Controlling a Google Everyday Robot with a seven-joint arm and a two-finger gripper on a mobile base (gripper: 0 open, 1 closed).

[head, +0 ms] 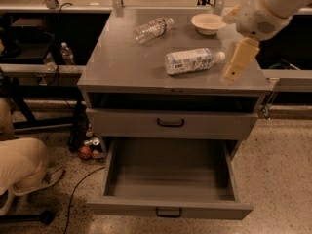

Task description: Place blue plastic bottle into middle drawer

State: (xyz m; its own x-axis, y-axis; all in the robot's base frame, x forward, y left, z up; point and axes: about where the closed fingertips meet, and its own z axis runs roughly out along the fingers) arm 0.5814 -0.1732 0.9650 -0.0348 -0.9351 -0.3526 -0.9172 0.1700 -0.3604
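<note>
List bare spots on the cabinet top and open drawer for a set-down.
Bare: left half of the cabinet top, in front of the slim bottle; the whole middle drawer tray. Crowded: right side, gripper beside the blue plastic bottle cap, bowl behind.

Dim warm light; tool upper right

The white arm hangs in at the upper right, its tan tool slanting down and leftward.

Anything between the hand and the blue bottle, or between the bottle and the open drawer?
Nothing visible. The hand hangs just right of the bottle, with no object between them; the pulled-out drawer shows only bare tray.
</note>
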